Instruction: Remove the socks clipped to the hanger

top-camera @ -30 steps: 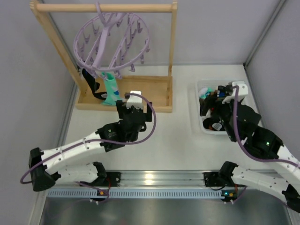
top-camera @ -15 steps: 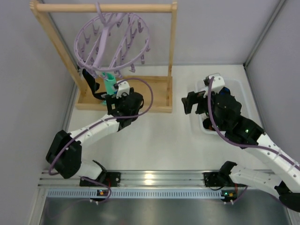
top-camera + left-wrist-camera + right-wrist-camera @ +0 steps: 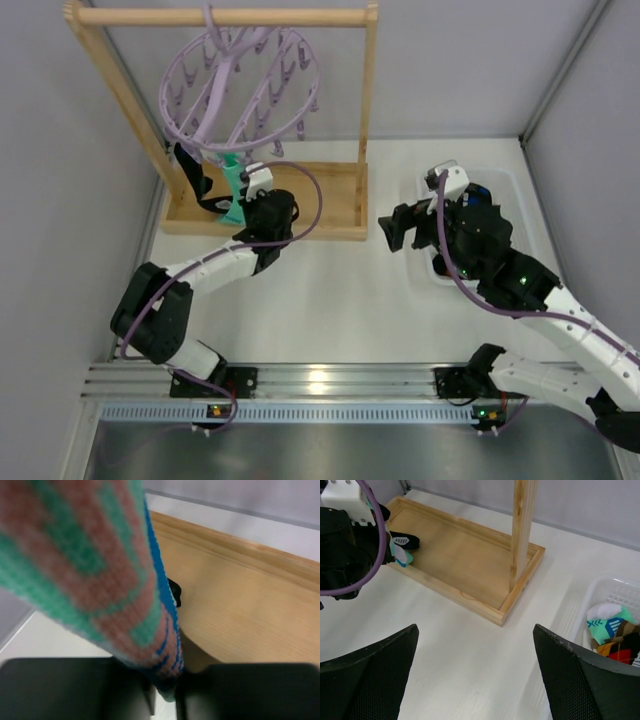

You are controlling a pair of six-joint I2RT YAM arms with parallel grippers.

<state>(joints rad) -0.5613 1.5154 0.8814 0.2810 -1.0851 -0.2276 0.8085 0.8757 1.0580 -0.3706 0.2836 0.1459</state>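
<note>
The lavender ring hanger (image 3: 240, 90) hangs from the wooden rail. A teal-and-white sock (image 3: 234, 185) and a black sock (image 3: 195, 180) dangle from its pegs over the wooden base. My left gripper (image 3: 245, 197) is at the teal sock's lower end. In the left wrist view the striped sock (image 3: 100, 570) fills the upper left of the frame, its toe pinched between my left gripper's (image 3: 165, 690) jaws. The black sock's tip (image 3: 174, 591) shows behind it. My right gripper (image 3: 392, 230) hovers open over the table left of the bin, nothing between its fingers (image 3: 370, 680).
A wooden rack with a tray base (image 3: 320, 195) holds the hanger; its right post (image 3: 522, 530) stands near the base corner. A white bin (image 3: 424, 185) at the right holds several removed socks (image 3: 615, 635). Grey walls close in left and right.
My left gripper moved down to the teal sock and closed on its toe. My right arm swung left out of the bin, still open.
</note>
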